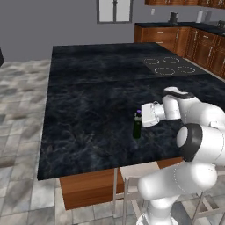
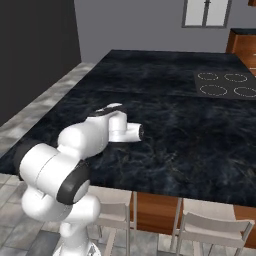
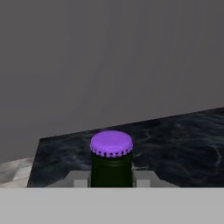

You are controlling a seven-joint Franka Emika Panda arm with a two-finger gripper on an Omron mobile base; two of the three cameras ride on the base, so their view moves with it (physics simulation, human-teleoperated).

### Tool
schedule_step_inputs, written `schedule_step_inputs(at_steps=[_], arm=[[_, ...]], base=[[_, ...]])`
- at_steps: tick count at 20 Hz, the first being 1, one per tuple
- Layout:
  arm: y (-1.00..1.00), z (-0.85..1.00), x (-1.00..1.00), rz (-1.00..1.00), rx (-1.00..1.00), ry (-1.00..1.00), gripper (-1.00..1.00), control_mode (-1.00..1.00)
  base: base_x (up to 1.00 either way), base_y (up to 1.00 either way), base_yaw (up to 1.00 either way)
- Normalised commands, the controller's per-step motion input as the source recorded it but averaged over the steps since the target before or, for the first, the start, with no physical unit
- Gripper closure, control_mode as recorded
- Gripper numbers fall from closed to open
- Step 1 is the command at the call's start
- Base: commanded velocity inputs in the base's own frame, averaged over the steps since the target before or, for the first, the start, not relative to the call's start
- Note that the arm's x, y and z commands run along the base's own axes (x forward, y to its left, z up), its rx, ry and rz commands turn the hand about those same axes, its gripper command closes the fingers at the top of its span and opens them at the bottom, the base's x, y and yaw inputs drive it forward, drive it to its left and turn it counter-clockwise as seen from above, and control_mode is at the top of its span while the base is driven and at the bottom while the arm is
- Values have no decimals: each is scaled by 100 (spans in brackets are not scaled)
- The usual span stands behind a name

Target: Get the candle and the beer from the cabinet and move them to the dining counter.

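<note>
Your gripper [image 1: 139, 117] clamped on the beer bottle [image 1: 137, 126] neck, bottle upright on the black marble worktop [image 1: 88, 114], purple cap [image 3: 111, 143] showing

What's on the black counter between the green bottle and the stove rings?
Nothing. In the left base view, the stretch of dining counter between the beer and the cooktop is bare black marble.

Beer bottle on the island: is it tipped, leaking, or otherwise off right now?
Nothing stands out. The beer bottle stands upright on the island top, purple cap on, with the tool closed around its neck. No spill shows on the marble around it.
</note>
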Motion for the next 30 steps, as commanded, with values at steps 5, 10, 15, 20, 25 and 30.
schedule_step_inputs(at_steps=[5,10,15,20,25,30], arm=[[0,-7,3,0,0,-4,100,-100],[0,-22,1,0,0,-2,100,-100],[0,-24,0,0,0,-1,100,-100],[0,-17,0,0,0,0,100,-100],[0,-20,0,0,0,0,100,-100],[0,-16,11,0,0,0,100,-100]], base=[[0,0,0],[0,0,0],[0,0,0],[0,0,0],[0,0,0],[0,0,0]])
